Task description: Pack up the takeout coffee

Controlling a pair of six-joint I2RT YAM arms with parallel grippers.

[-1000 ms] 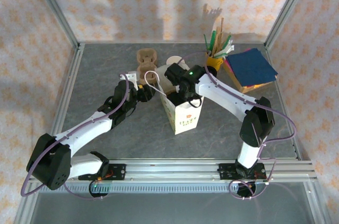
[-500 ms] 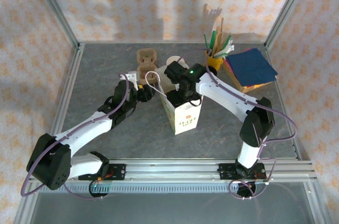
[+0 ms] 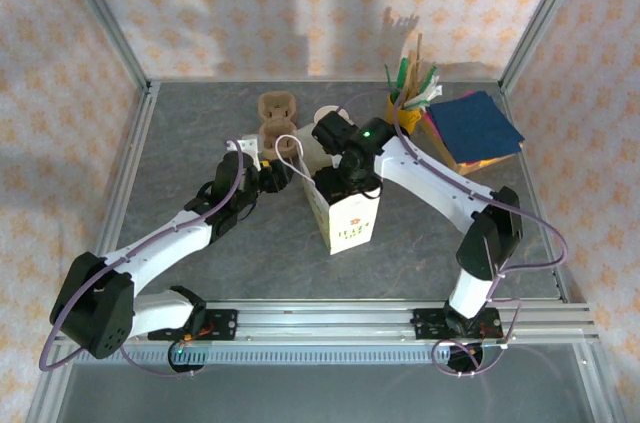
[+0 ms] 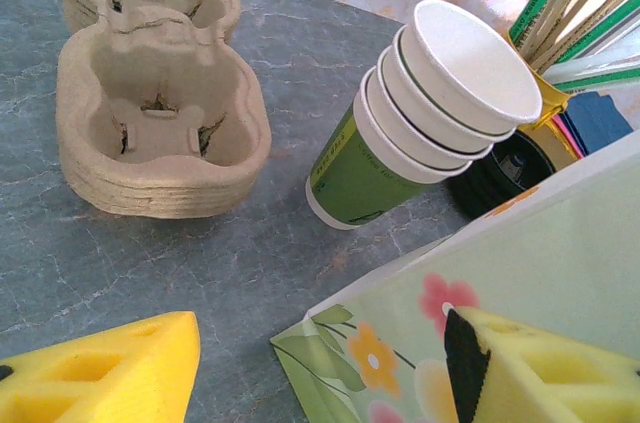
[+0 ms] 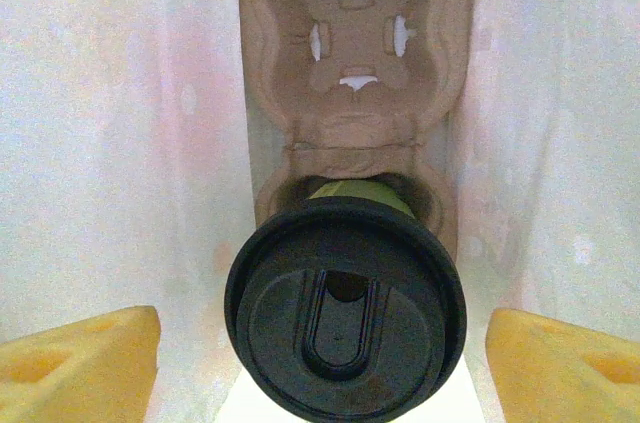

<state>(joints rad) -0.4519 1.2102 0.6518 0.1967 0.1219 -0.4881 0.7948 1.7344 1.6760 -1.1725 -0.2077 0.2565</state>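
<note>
The right gripper point(image 5: 322, 368) stands spread. Its yellow fingers point(image 5: 80, 363) are wide on both sides of the takeout coffee point(image 5: 345, 328) and do not touch it. The coffee sits just below the gripper, in a cardboard carrier point(image 5: 355, 33) inside the paper bag point(image 5: 120, 143). The left gripper point(image 4: 320, 373) is spread too, beside the bag's outer wall.

1. Two arms are seen, the left arm point(image 3: 170, 238) and the right arm point(image 3: 430, 181). Both are made of white tubes with black joints.
2. A thin purple cable point(image 3: 552, 238) is looped along each arm.
3. A small green light point(image 3: 366, 133) is lit on the right arm.
4. The left fingers point(image 4: 100, 368) and the right fingers point(image 5: 75, 363) are made of yellow plastic, and holes are cut in them.
</note>
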